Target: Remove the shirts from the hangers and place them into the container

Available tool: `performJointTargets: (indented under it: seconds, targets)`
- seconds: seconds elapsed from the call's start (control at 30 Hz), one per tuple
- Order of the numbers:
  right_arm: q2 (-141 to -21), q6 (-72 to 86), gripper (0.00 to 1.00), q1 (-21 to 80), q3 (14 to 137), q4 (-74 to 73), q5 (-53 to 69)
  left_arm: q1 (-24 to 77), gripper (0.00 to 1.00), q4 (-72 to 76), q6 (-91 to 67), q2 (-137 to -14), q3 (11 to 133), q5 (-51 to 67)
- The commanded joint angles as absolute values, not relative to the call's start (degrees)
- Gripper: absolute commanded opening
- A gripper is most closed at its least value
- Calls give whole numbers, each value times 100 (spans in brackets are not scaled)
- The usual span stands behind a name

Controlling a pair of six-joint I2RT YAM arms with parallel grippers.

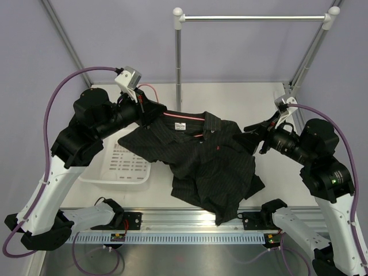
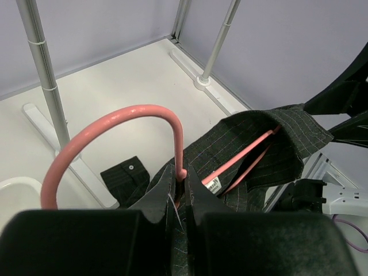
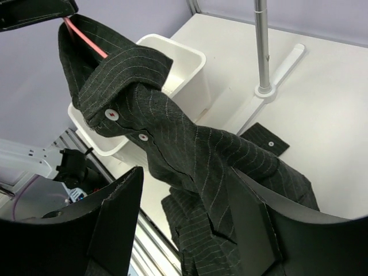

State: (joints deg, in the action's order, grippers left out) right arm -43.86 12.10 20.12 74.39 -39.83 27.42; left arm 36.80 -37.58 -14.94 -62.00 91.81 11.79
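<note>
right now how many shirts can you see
1: the black shirt hangs on the pink hanger gripped by the left gripper, its lower part piled on the table. It covers part of the white basket, so another could be hidden there.

Most of the pink wire hanger (image 2: 138, 109) is buried inside the black shirt (image 1: 213, 164); only its hook and short stretches of wire at the collar show. The left arm (image 1: 86, 123) and the shirt cover part of the white basket (image 1: 132, 167). The neck label (image 2: 213, 185) print is too small to read. The left claw (image 2: 183, 217) is a blurred dark mass cut off by the bottom edge. The right claw (image 3: 187, 175) is cut off there too.
</note>
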Motion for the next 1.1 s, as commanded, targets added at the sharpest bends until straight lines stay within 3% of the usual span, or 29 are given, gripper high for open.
performJointTargets:
  seconds: [0.0,0.2,0.27,0.3,0.43,0.77,1.07]
  targets:
    - [-4509,949,68,2013,7498,-4096,2391,3683,0,-3507,-1415,-6056,9395,1327]
    - [-4623,1037,65,2013,7181,-3718,2575,3674,0,-3489,-1494,-6012,9439,1555]
    - [-4693,1028,60,2013,7154,-3621,2654,3674,0,-3428,-1547,-6012,9466,1713]
    - [-4737,1063,55,2013,7154,-3595,2663,3674,0,-3419,-1556,-6003,9475,1731]
    - [-4729,1116,0,2013,7198,-3621,2480,3674,0,-3542,-1486,-6012,9580,1574]
    - [-4350,1362,0,2013,7856,-4008,758,3674,0,-3665,-1353,-6197,9466,835]
    - [-5316,2063,0,2013,9130,-4788,-2827,3683,0,-3209,-1371,-5810,8922,1248]
